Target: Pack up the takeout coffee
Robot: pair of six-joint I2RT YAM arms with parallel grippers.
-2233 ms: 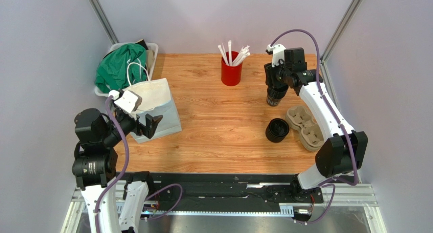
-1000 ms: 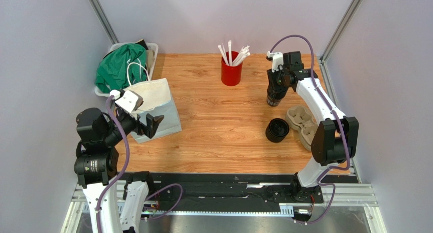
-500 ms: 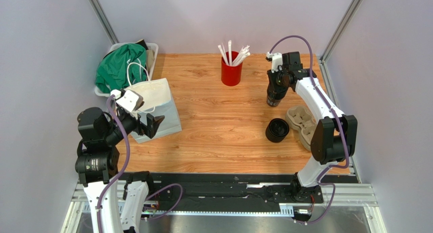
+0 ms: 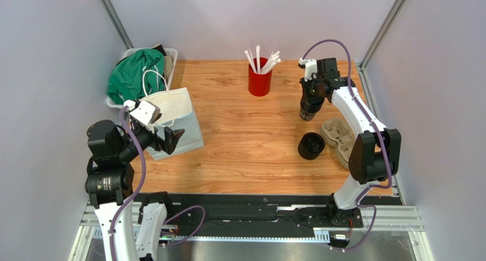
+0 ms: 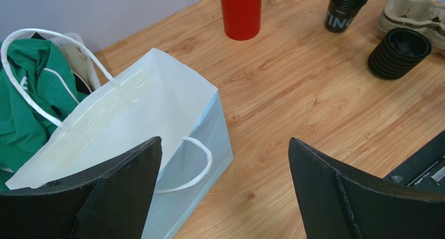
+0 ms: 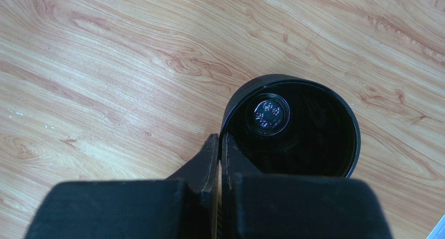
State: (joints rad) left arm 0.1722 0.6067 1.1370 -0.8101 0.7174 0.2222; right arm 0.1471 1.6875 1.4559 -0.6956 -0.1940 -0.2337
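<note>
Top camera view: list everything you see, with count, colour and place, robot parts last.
table: one, wood, centre
red cup: one, red, far centre
straws: several, white, in red cup
black cup stack: one, black, far right
stack of black lids: one, black, right, beside carrier
cup carrier: one seen, brown pulp, right edge
paper bag: one, white, left
bin: one, white, far-left corner
garment: one, green, in bin
left gripper: one, black, open, near bag
right gripper: one, black, shut on cup stack's rim
</note>
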